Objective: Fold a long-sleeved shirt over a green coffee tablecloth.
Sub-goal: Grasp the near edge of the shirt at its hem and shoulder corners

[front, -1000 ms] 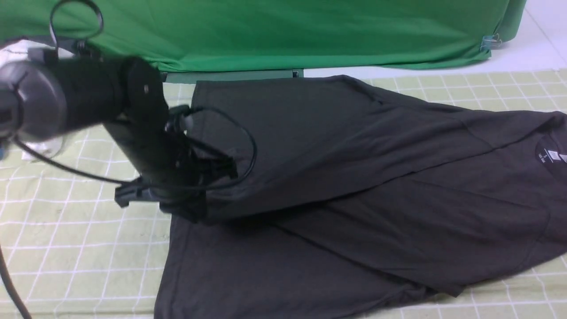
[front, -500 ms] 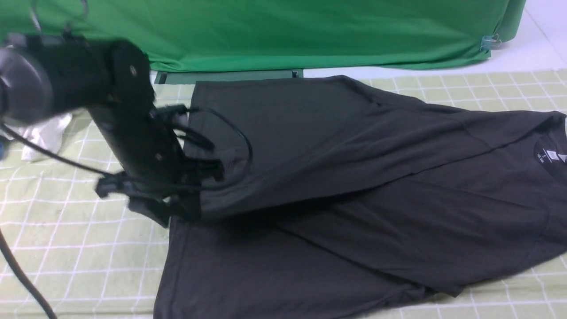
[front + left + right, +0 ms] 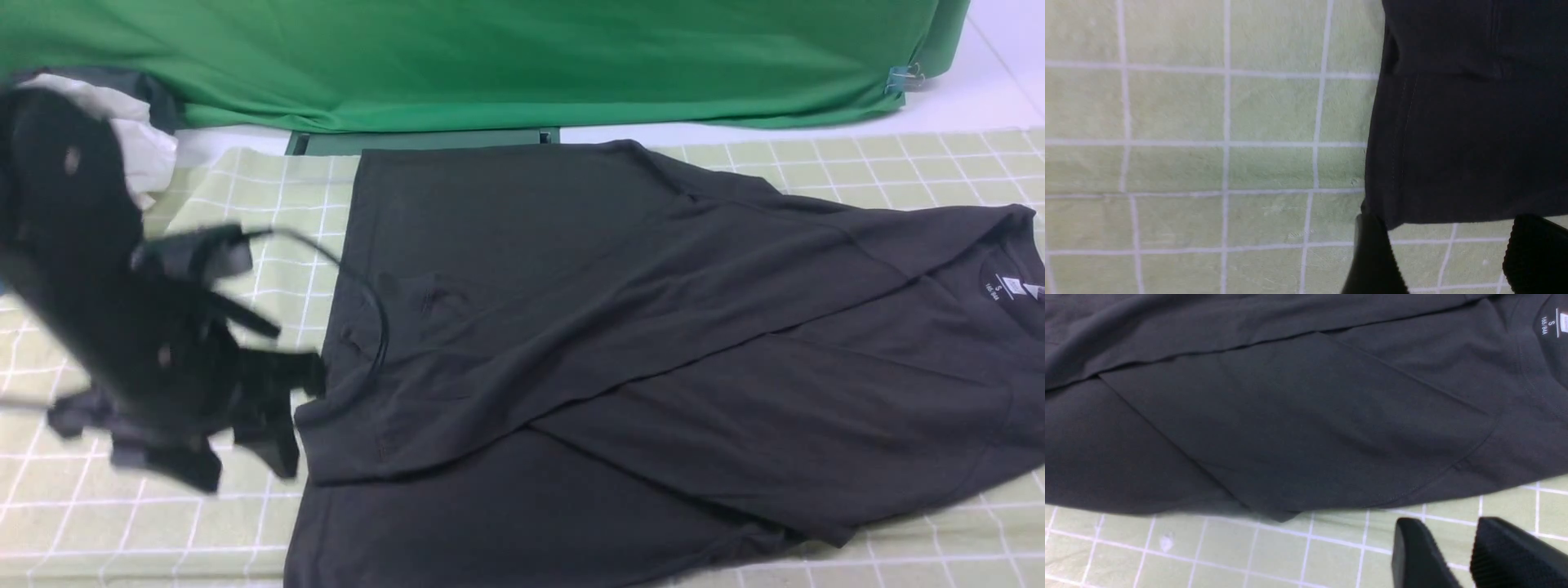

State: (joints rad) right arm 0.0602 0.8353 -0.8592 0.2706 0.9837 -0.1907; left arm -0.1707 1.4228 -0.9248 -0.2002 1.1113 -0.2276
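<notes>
A black long-sleeved shirt (image 3: 620, 343) lies half-folded on the green coffee tablecloth (image 3: 98, 523), with bare checked cloth free along its left edge, where the left hand (image 3: 1453, 257), now spread empty, has let go of the hem and drawn back, while the right hand (image 3: 1459, 553) hovers slightly parted, holding nothing

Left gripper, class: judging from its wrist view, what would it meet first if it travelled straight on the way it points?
Most likely the long-sleeved shirt: its stitched edge lies just beyond the open left gripper, on the green coffee tablecloth. Height is unclear.
</notes>
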